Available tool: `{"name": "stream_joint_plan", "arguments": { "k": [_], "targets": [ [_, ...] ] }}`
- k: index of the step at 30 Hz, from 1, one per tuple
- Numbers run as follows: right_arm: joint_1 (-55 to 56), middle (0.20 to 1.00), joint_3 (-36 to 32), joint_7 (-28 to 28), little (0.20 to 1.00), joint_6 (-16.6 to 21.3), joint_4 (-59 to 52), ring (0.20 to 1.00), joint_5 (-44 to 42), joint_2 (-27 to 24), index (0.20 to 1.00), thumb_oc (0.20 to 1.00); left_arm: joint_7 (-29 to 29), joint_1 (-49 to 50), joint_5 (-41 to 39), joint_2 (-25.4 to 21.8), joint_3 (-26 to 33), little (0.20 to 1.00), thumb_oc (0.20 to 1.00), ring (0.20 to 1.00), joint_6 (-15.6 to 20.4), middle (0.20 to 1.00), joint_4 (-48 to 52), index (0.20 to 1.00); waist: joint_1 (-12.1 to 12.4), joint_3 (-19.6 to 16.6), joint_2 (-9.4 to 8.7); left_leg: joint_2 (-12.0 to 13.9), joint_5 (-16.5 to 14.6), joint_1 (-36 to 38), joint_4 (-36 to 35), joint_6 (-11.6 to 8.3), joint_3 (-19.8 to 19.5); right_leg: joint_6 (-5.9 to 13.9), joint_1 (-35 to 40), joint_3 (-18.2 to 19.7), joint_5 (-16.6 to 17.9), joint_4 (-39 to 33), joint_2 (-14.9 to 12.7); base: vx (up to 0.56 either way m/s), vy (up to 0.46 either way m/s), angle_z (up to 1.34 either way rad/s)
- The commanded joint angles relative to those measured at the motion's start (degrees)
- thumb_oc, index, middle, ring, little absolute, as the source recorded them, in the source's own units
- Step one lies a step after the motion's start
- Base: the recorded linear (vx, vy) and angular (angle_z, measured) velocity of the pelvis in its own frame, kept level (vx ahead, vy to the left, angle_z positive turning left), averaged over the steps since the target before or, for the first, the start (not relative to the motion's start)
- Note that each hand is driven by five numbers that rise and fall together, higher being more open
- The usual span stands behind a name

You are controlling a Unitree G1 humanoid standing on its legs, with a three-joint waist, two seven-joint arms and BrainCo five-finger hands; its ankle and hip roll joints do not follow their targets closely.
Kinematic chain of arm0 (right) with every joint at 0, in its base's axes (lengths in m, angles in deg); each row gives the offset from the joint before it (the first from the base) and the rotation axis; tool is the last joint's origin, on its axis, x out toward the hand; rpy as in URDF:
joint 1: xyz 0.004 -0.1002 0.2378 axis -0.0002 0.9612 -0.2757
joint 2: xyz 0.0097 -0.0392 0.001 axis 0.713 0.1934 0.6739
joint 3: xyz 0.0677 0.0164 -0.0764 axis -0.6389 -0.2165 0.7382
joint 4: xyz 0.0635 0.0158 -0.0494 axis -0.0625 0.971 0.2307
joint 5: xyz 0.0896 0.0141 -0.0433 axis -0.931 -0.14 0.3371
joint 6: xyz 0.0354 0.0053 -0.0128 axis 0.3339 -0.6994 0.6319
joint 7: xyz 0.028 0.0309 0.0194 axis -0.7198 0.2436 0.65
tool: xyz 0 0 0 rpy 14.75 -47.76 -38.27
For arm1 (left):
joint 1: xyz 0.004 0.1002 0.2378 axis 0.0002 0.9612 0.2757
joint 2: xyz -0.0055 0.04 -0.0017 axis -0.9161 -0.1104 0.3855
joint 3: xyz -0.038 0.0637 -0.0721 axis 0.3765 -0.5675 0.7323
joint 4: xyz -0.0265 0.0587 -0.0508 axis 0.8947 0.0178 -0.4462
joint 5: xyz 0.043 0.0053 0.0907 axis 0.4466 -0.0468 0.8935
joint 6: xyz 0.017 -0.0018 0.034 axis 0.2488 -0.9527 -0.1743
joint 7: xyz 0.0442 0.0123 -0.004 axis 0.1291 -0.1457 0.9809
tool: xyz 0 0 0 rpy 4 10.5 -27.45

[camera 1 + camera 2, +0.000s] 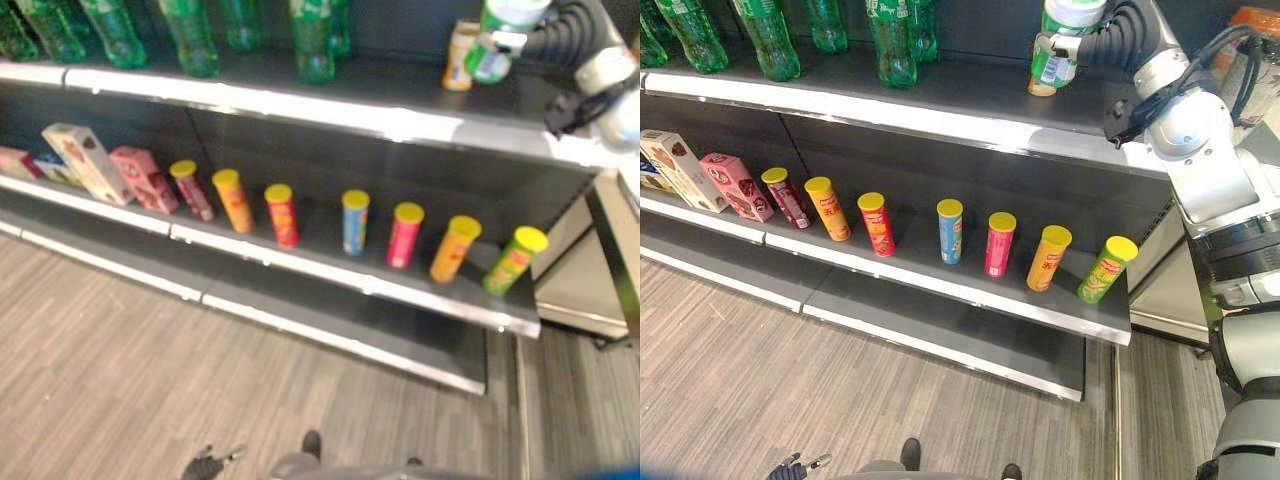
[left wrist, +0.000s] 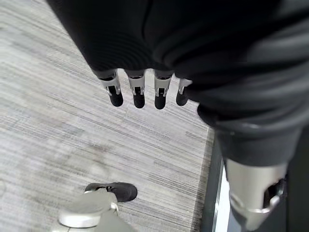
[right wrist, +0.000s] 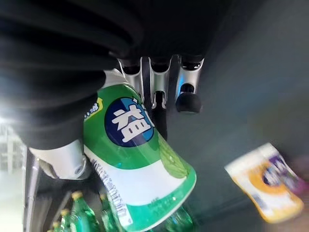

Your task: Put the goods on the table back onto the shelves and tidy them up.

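While the left hand (image 2: 140, 92) hangs low over the grey wood-look floor (image 1: 730, 380) with its fingers straight and relaxed, holding nothing, the shelves hold goods across their width. On the upper shelf (image 1: 940, 95), green bottles (image 1: 765, 35) stand in a group toward the left. Below, on the lower shelf (image 1: 920, 270), a white carton (image 1: 680, 168) and a pink carton (image 1: 736, 185) stand toward the left. Beside them runs a row of yellow-lidded tubes, set apart from one another: a dark red tube (image 1: 786, 196), an orange tube (image 1: 827, 208), a red tube (image 1: 876, 223), a blue tube (image 1: 951, 230), a pink tube (image 1: 998, 243), another orange tube (image 1: 1048, 257) and a green tube (image 1: 1104, 268). Toward the right of the upper shelf, the right hand (image 1: 1095, 40) has its fingers curled round a green and white container (image 1: 1060, 45), held just above the shelf surface. Just behind that container stands an orange and white can (image 1: 460, 55).
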Motion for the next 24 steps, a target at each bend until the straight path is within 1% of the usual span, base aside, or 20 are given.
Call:
{"name": "stream_joint_plan", "arguments": {
  "k": [1,7,8,10,14,24],
  "targets": [
    [-8.7,0.2,3.5,-1.6,0.2,0.2,7.4,0.2,-2.6,0.1,0.2,0.2,0.9,-4.2,-2.4,-2.9,-2.4,1.0,1.0,1.0,1.5,1.0,-1.8,1.0,3.0,-2.1,-1.91,0.2,-7.7,3.7,0.5,-2.75,-0.9,1.68,-4.6,-0.2,-1.5,3.8,-1.9,0.05,-0.056,0.22],
    [-9.9,0.2,4.8,-1.1,0.2,-0.6,13.1,0.2,-2.5,0.9,0.2,0.2,1.3,-4.5,-2.3,-2.5,-2.8,1.0,1.0,1.0,1.3,1.0,-3.4,1.0,3.6,-2.1,-1.95,0.6,-7.0,2.8,0.1,-3.41,-2.3,1.28,-4.1,-2.4,-2.0,3.5,-1.6,0.03,-0.039,0.18],
    [-10.3,0.2,5.6,-0.7,0.2,-1.1,15.8,0.2,-2.1,1.6,0.2,0.2,1.2,-4.2,-2.4,-2.2,-3.1,1.0,1.0,1.0,1.1,1.0,-4.1,1.0,4.1,-2.2,-1.91,0.7,-6.8,2.7,0.0,-3.56,-2.6,1.19,-3.7,-3.3,-2.2,3.3,-1.7,0.04,-0.026,0.24],
    [-10.5,0.2,5.7,-0.7,0.2,-1.0,15.9,0.2,-2.1,1.7,0.2,0.2,1.2,-4.2,-2.4,-2.2,-3.1,1.0,1.0,1.0,1.1,1.0,-4.1,1.0,4.0,-2.2,-1.87,0.7,-6.8,2.7,0.0,-3.57,-2.7,1.19,-3.6,-3.3,-2.2,3.3,-1.6,0.03,-0.017,0.16],
    [-10.1,0.2,5.3,-0.6,0.2,-1.0,18.3,0.2,-3.2,3.3,0.2,0.2,1.6,-4.4,-2.4,-1.9,-3.5,1.0,1.0,1.0,1.1,1.0,-4.4,1.0,4.3,-2.0,-1.75,0.9,-6.6,2.4,0.0,-3.9,-2.8,1.07,-3.3,-4.0,-2.4,3.0,-1.6,0.02,-0.014,0.13],
    [-10.8,0.2,7.4,0.4,0.2,-1.0,18.8,0.2,-2.4,4.4,0.2,0.2,1.9,-4.6,-2.3,-1.7,-3.8,1.0,1.0,1.0,1.1,1.0,-4.6,1.0,4.0,-2.1,-2.06,1.0,-6.9,2.9,0.0,-3.88,-2.2,1.11,-2.5,-4.2,-2.5,2.6,-1.6,0.0,0.001,0.0]
  ]
}}
